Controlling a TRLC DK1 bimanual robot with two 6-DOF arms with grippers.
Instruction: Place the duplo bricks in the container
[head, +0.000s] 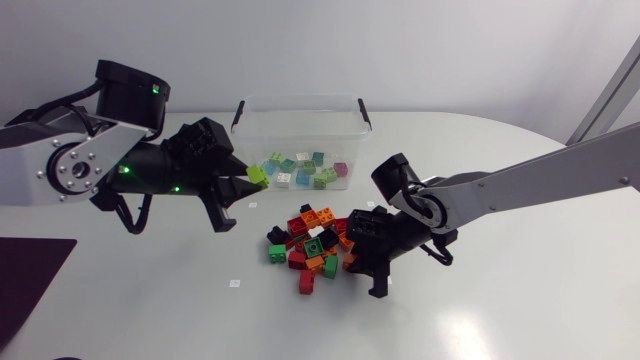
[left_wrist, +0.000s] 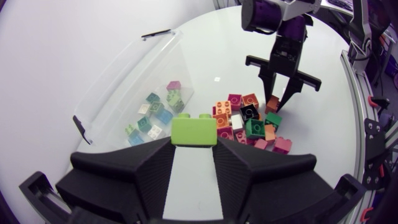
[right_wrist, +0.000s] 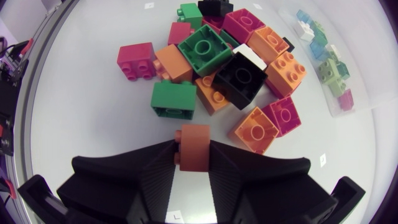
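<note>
My left gripper (head: 250, 181) is shut on a lime green brick (head: 257, 176) (left_wrist: 194, 130), held above the table just in front of the clear container (head: 300, 125) (left_wrist: 124, 87). Several pale bricks (head: 305, 170) lie inside the container. A pile of red, orange, green and black duplo bricks (head: 315, 245) (right_wrist: 217, 68) sits mid-table. My right gripper (head: 352, 263) (left_wrist: 278, 102) is down at the pile's right edge, shut on an orange brick (right_wrist: 194, 147) that stands between its fingers, next to a dark green brick (right_wrist: 174, 99).
The container has black latches on its sides (head: 364, 112). A dark maroon mat (head: 30, 275) lies at the table's left front. Bare white table spreads in front of the pile and to its right.
</note>
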